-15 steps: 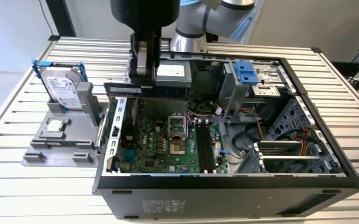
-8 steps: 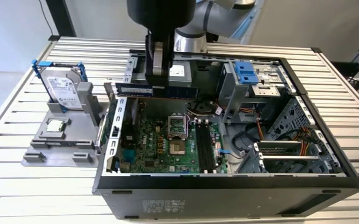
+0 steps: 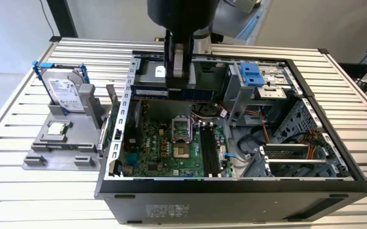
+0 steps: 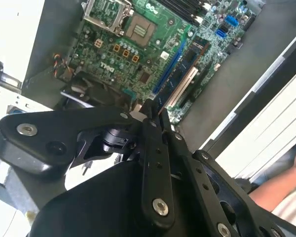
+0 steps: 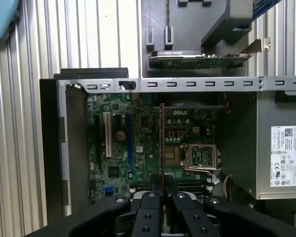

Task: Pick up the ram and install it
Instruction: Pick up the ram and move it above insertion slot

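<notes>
Black fingers (image 5: 170,186) clamp the ram (image 5: 162,143) edge-on above the green motherboard (image 5: 118,158) inside the open case (image 5: 197,84).

White brand lettering stands on the green motherboard (image 5: 143,148) near the processor socket (image 5: 200,155), and dark capitals on a pale blue part (image 5: 2,15). Labels of small print, too fine to read, sit on the power supply (image 5: 246,148), the hard drive (image 3: 66,88) and the ram (image 3: 147,91)
</notes>
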`<state>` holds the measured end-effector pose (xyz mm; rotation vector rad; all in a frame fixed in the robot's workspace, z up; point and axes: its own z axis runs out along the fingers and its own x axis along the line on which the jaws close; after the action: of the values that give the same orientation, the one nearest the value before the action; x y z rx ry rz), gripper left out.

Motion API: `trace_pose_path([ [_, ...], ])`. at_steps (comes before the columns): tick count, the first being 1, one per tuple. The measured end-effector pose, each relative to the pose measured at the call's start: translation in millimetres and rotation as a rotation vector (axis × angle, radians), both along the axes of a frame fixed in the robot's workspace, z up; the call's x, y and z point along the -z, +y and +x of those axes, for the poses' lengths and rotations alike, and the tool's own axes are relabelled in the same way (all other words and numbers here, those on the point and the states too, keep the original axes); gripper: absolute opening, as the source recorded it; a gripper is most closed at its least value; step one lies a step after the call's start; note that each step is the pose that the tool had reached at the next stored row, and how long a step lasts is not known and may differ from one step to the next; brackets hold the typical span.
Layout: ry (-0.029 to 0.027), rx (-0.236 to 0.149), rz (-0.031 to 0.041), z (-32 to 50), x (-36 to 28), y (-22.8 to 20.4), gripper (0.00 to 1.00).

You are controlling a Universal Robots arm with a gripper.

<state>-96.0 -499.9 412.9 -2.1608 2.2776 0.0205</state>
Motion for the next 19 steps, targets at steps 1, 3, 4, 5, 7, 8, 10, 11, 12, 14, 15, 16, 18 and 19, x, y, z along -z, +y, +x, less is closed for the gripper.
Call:
trace_pose_path([
  [1,-0.0001,0.000,-0.0001,1.7,0.1,0.0,0.00],
  [3,0.0000,0.000,-0.0003,4.3,0.1,0.0,0.00],
  [4,0.0000,0.000,-0.0003,5.3,0.1,-0.1,0.00],
  [5,0.0000,0.000,-0.0003,5.7,0.1,-0.1,0.00],
  [7,0.0000,0.000,-0.0003,5.8,0.1,0.0,0.00],
  [8,0.0000,0.000,-0.0003,5.8,0.1,0.0,0.00],
  [10,0.0000,0.000,-0.0003,5.9,0.1,0.0,0.00],
  [11,0.0000,0.000,-0.0003,6.0,0.1,0.0,0.00],
  [12,0.0000,-0.001,-0.0003,6.7,0.0,0.0,0.00],
  [14,0.0000,-0.001,-0.0003,10.1,0.2,0.1,0.00],
  [15,0.0000,-0.001,-0.0002,12.7,0.4,0.0,0.00],
  [16,0.0000,-0.001,-0.0003,15.5,0.6,0.0,0.00],
  [18,0.0001,-0.001,-0.0003,22.5,1.2,0.1,0.00],
  [19,0.0001,-0.001,-0.0005,25.9,1.5,0.3,0.00],
])
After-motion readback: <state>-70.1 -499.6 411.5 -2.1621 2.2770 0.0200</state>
